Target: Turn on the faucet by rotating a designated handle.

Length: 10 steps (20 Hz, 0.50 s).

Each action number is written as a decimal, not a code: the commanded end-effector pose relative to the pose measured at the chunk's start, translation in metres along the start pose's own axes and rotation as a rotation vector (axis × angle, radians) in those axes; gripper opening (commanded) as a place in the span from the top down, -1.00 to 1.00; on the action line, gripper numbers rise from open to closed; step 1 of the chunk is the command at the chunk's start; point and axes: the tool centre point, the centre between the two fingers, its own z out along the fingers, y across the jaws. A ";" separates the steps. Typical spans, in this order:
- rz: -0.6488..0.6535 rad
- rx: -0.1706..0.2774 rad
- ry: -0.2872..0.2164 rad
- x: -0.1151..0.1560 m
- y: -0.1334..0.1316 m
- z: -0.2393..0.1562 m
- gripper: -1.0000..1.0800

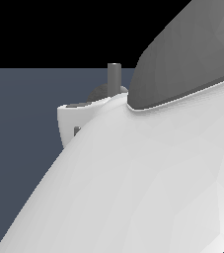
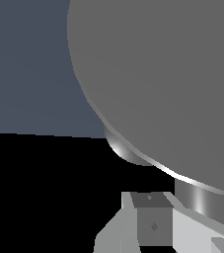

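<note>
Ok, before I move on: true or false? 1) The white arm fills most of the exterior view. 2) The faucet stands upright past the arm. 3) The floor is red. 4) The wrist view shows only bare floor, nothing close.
1) True. The arm covers most of the exterior view.
2) True. The faucet rises upright just beyond the arm's edge, on a darker rounded base.
3) False. The floor is a dull blue-grey.
4) False. A large grey rounded surface sits very close and fills much of the wrist view.

Matte grey faucet (image 2: 163,84), white arm (image 1: 148,183), slate-blue floor (image 1: 24,128).
</note>
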 end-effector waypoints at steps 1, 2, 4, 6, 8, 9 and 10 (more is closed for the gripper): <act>0.051 -0.089 -0.065 -0.040 0.056 -0.008 1.00; 0.052 -0.093 -0.068 -0.042 0.059 -0.008 1.00; 0.053 -0.099 -0.076 -0.045 0.067 -0.009 1.00; 0.054 -0.105 -0.084 -0.047 0.074 -0.010 1.00; 0.055 -0.112 -0.091 -0.050 0.081 -0.011 1.00; 0.056 -0.115 -0.095 -0.051 0.084 -0.011 1.00; 0.056 -0.118 -0.098 -0.053 0.087 -0.012 1.00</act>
